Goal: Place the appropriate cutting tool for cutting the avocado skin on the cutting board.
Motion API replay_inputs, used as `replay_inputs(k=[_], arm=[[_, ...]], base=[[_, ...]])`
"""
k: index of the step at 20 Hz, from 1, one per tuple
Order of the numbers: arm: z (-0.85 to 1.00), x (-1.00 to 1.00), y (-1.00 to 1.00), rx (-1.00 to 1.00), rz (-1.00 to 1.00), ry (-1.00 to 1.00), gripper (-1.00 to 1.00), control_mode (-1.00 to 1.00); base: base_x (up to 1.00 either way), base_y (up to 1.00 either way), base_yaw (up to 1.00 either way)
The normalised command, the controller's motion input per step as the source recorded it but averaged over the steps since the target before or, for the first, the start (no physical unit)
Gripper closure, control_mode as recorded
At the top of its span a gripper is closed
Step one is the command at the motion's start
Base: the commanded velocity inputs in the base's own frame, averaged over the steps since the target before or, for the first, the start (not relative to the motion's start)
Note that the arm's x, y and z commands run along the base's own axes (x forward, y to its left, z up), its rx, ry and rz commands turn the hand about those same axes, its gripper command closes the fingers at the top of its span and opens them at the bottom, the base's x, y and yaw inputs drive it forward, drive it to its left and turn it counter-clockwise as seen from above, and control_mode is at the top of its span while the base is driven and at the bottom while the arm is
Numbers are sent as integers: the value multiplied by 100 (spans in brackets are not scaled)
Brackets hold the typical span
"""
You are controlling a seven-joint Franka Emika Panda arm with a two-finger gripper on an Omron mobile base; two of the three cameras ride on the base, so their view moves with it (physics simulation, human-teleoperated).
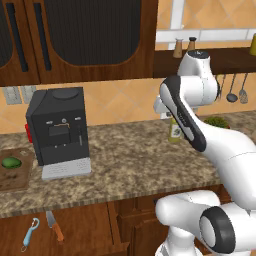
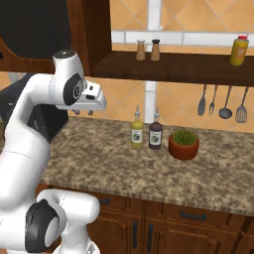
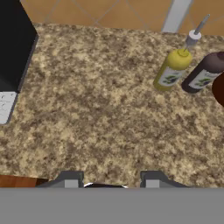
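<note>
The cutting tool (image 1: 54,226), a small knife with a grey blade and orange-brown handle, lies low at the left, below the counter's front edge. The brown cutting board (image 1: 21,176) rests on the counter's far left end with the dark-green avocado (image 1: 11,162) on it. My gripper (image 2: 82,113) hangs above the middle of the counter, right of the coffee machine and far from knife and board. In the hand view the gripper (image 3: 110,179) points down at bare granite, open, its fingertips (image 3: 70,179) apart with nothing between them.
A black coffee machine (image 1: 59,131) stands right of the board. A light-blue-handled peeler (image 1: 30,235) lies beside the knife. A yellow bottle (image 2: 137,133), a dark bottle (image 2: 156,134) and a potted plant (image 2: 184,143) stand by the back wall. Utensils (image 2: 221,101) hang under the shelf.
</note>
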Motion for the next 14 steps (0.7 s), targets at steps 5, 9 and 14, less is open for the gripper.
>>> replay_inputs(k=[5,9,14], arm=[[-3,-56,8,0,0,-7,-100,-100],[-42,-89,63,-5,0,0,-100,-100],[-43,-82,87,-15,0,4,-100,-100]], base=[[0,0,0],[0,0,0],[0,0,0]])
